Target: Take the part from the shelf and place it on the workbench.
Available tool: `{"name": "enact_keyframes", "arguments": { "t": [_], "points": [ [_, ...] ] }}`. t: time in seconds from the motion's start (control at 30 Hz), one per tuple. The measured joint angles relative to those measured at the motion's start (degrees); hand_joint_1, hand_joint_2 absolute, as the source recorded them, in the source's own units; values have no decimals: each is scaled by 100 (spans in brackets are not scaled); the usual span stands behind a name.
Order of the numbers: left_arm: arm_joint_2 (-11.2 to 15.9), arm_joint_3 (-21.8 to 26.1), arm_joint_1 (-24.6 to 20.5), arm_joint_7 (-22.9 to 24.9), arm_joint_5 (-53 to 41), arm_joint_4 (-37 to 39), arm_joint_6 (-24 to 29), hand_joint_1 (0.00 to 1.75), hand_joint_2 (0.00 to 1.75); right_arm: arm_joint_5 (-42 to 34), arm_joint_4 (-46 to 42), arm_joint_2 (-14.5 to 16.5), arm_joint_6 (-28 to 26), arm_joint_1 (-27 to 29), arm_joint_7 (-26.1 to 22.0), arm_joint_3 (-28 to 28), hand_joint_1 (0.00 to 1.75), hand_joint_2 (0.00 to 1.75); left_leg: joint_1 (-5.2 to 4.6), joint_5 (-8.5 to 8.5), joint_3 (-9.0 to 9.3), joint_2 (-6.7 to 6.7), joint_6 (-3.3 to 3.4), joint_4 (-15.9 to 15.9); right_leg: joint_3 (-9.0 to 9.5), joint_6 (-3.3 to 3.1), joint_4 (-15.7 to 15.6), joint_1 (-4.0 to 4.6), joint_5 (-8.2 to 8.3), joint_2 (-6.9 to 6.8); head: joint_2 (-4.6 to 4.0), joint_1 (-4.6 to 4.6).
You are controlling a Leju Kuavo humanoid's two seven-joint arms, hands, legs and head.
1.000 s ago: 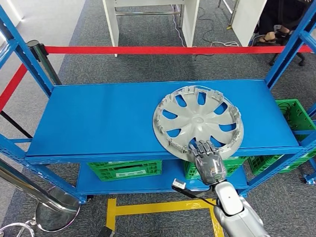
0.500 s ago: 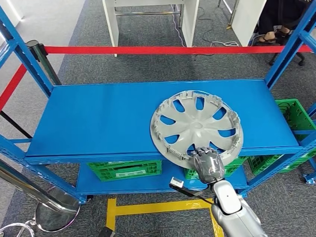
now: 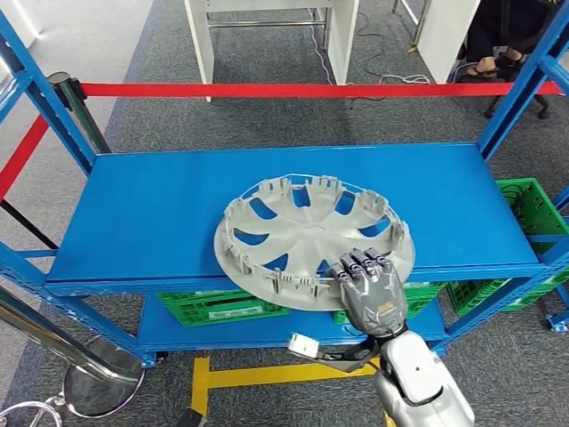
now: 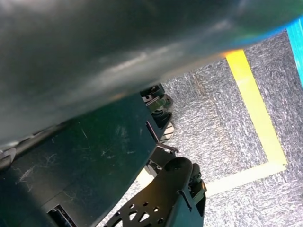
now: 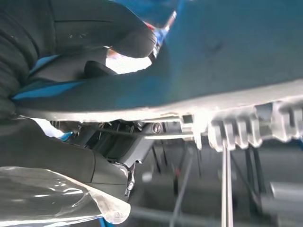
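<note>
Right hand (image 3: 370, 289) is clamped on the near rim of the hubcap (image 3: 305, 233), fingers over the top and thumb under, since a thin edge pinch is the only grip a wide flat disc gives. The hubcap sits tilted, overhanging the front edge of the shelf (image 3: 168, 213), probably to clear it. Left hand state: can't tell.
</note>
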Motion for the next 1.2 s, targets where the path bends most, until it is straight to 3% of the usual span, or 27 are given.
{"name": "enact_keyframes", "arguments": {
  "t": [0.2, 0.57, 1.2],
  "points": [
    [0, 3, -2, 0, 0, 0, 7, 0, 0, 3, -893, 15, 5, 84, -242, 62, 175, 175, -1, 0, 1, 0, 0, 1, 1, 0, -1, -2, 0, 1, 0, 1],
    [-25, 7, -26, 83, -4, 0, 56, 0, 0, 3, -1679, 94, 13, 133, -702, 136, 175, 175, -2, 0, 1, 0, 0, 1, 0, 1, -1, -1, 1, 0, 0, -1],
    [-64, 44, -45, 124, -132, 0, 136, 0, 0, 4, -2157, 142, 21, 127, -625, 438, 175, 175, -2, 0, 1, 0, 0, 1, 1, 1, -1, -2, 1, 1, 0, 0]
  ]
}}
